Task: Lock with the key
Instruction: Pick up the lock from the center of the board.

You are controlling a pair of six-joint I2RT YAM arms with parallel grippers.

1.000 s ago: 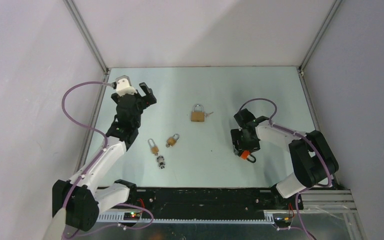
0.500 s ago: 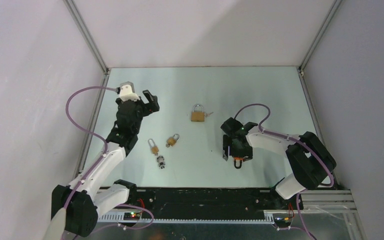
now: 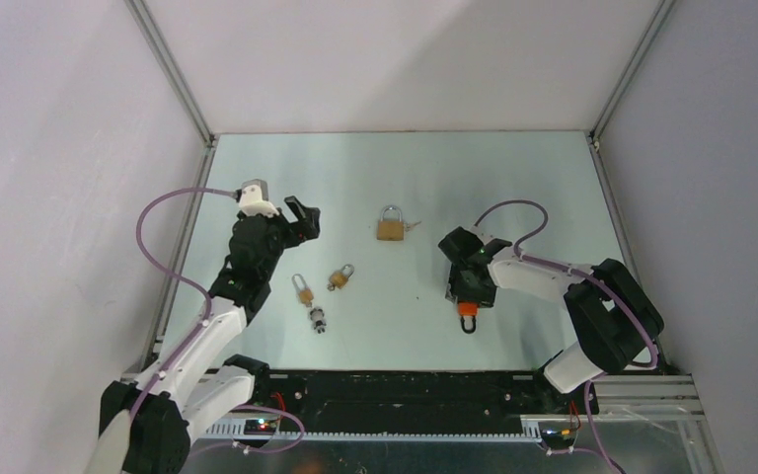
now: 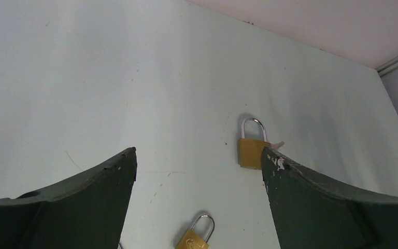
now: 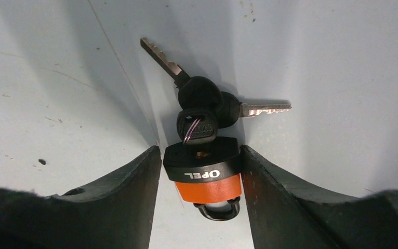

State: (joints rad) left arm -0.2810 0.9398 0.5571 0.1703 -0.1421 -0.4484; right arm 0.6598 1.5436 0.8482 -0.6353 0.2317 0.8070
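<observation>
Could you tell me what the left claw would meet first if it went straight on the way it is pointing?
The open left claw would probably meet the far part of the table, well beyond the large brass padlock; depth is unclear, so the wall is possible.

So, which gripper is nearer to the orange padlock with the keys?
Right. The right gripper is around the orange padlock, its fingers against both sides. The left gripper hangs far to the left, beyond the two small brass padlocks.
</observation>
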